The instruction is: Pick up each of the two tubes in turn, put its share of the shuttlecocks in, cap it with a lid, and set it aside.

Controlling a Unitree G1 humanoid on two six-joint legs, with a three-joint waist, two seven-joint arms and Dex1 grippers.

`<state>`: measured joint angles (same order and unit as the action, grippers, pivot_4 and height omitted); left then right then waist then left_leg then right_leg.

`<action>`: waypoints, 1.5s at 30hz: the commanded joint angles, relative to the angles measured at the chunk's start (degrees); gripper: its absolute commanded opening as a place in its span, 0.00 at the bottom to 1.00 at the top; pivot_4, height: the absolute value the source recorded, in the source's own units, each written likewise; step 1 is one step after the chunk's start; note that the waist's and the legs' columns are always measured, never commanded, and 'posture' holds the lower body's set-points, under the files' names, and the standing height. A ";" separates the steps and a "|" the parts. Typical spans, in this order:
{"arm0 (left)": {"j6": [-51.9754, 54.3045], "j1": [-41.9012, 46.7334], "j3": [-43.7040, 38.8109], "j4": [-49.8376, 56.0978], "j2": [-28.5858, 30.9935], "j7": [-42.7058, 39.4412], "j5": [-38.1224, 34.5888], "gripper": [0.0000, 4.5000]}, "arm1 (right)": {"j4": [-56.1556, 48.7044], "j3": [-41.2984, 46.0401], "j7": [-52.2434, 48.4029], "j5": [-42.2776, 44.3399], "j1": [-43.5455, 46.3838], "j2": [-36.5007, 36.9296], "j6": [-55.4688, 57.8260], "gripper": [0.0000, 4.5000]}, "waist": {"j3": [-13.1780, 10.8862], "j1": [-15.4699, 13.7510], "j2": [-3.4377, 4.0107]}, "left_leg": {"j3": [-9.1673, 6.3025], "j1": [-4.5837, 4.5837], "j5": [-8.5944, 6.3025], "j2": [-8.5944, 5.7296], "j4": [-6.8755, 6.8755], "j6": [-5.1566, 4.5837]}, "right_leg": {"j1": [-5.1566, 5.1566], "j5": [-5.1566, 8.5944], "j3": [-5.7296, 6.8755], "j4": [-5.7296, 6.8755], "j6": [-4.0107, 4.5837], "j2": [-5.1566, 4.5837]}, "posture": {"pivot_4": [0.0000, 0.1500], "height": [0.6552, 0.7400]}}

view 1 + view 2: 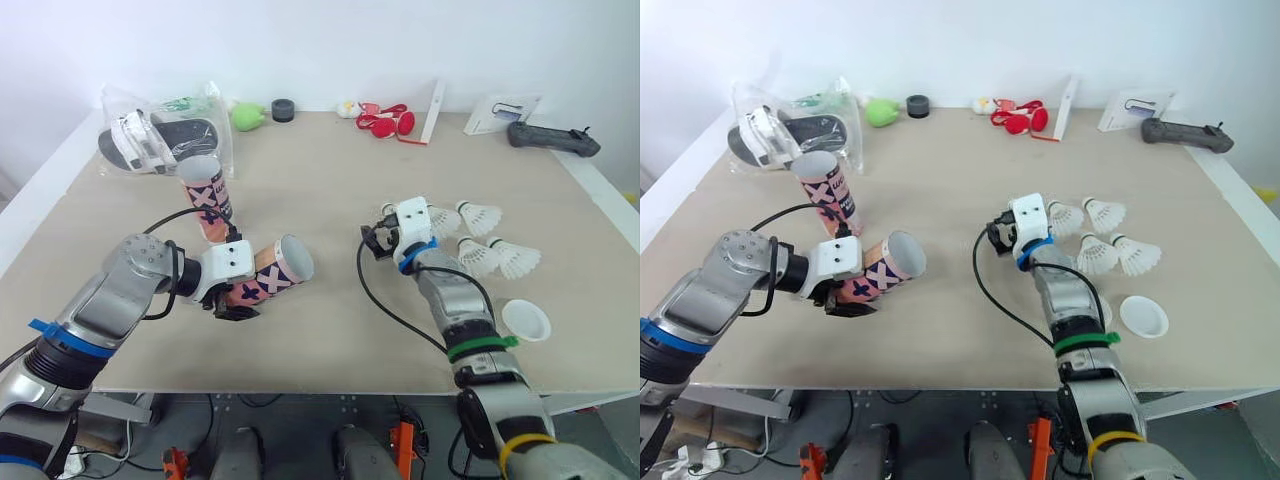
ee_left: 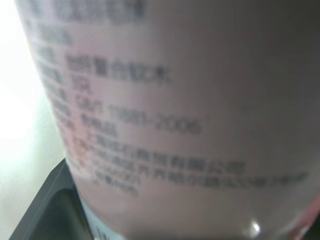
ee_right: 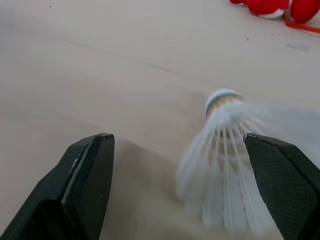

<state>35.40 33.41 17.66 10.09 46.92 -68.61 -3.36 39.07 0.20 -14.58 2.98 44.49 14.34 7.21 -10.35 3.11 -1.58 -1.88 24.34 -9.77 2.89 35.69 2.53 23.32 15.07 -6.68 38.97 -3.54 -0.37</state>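
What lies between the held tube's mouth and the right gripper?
In the left eye view, only bare table between the held tube and the right gripper, apart from that gripper's own black cable looping down beside it.

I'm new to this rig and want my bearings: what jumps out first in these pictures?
The left gripper grips a pink patterned tube, tilted with its open mouth toward the right gripper; a second tube stands just behind it. The right gripper is open, facing one of five white shuttlecocks, with a white lid lying nearer the robot.
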 commanded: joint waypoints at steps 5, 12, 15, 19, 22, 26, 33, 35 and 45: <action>0.88 -0.43 0.05 1.71 0.07 0.67 -0.43 0.81 | 13.41 4.02 2.49 1.34 7.36 -2.32 -9.17 0.87 | 0.00 0.03 0.00 | 0.00 0.00 0.00 0.00 -0.07 0.00 | 0.00 0.01 -0.01 0.00 0.04 -0.01 | 1.00 1.00; 1.71 -0.20 0.00 2.34 0.28 0.91 -0.52 0.81 | 17.24 4.43 2.18 0.66 9.32 -3.04 -12.15 0.16 | -0.01 0.22 0.01 | 0.00 -0.01 0.00 0.00 -0.07 0.00 | 0.01 0.01 -0.01 0.00 0.03 0.01 | 1.00 1.00; 1.53 -0.01 0.02 1.99 0.30 0.88 -0.42 0.81 | 17.45 5.28 1.61 1.47 9.79 -3.63 -12.03 0.02 | -0.01 0.25 0.01 | 0.00 -0.01 0.00 0.00 -0.09 0.00 | 0.01 0.01 -0.01 0.00 0.03 0.01 | 1.00 1.00; 1.79 -0.01 0.11 2.25 0.19 0.98 -0.42 0.81 | 7.99 4.63 -7.11 5.05 8.01 -4.99 -8.50 0.02 | -0.02 0.38 0.04 | -0.01 -0.01 0.00 0.00 -0.11 0.00 | 0.03 0.02 -0.01 0.00 0.04 0.01 | 1.00 1.00; 1.81 -0.09 0.09 2.24 0.24 0.96 -0.45 0.81 | -7.12 1.15 -17.51 8.51 4.40 -3.44 -1.46 0.02 | -0.05 0.40 0.08 | -0.02 0.00 0.00 0.00 -0.12 0.00 | 0.03 0.03 -0.01 0.00 0.03 0.02 | 1.00 1.00; 1.97 -0.46 0.10 2.57 0.34 0.97 -0.58 0.81 | -36.61 -5.66 -34.93 16.50 -1.61 7.60 13.53 0.02 | -0.09 -0.16 0.15 | -0.12 0.14 -0.02 -0.01 -0.11 0.02 | 0.07 0.11 0.09 -0.01 0.02 0.00 | 1.00 1.00; 1.99 -0.62 0.20 2.49 0.34 1.21 -0.79 0.81 | -56.19 -8.77 -44.71 21.94 -1.14 22.51 27.89 0.02 | -0.09 -0.18 0.15 | -0.14 0.01 -0.06 0.07 -0.11 0.07 | 0.04 0.19 0.14 0.01 0.13 0.07 | 1.00 1.00; 1.96 -0.66 0.20 2.49 0.31 1.24 -0.85 0.81 | -58.77 -10.77 -44.82 21.67 -1.05 23.28 29.67 0.02 | -0.09 -0.18 0.14 | -0.12 0.01 -0.06 0.07 -0.11 0.07 | 0.05 0.19 0.14 0.01 0.13 0.07 | 1.00 1.00; 1.80 -1.03 0.18 2.55 0.12 1.57 -1.12 0.81 | -60.23 -16.27 -41.69 19.77 -0.90 18.57 31.19 0.16 | -0.09 -0.26 0.13 | -0.12 0.09 -0.06 0.06 -0.08 0.07 | 0.09 0.21 0.14 0.01 0.11 0.05 | 1.00 1.00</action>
<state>37.32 33.12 17.71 11.92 46.95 -67.13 -4.32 -19.84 -16.53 -56.78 22.87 42.18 32.96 38.66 -10.44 2.85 -1.45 -2.00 24.43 -9.83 2.95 35.60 2.60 23.41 15.28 -6.54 38.98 -3.44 -0.32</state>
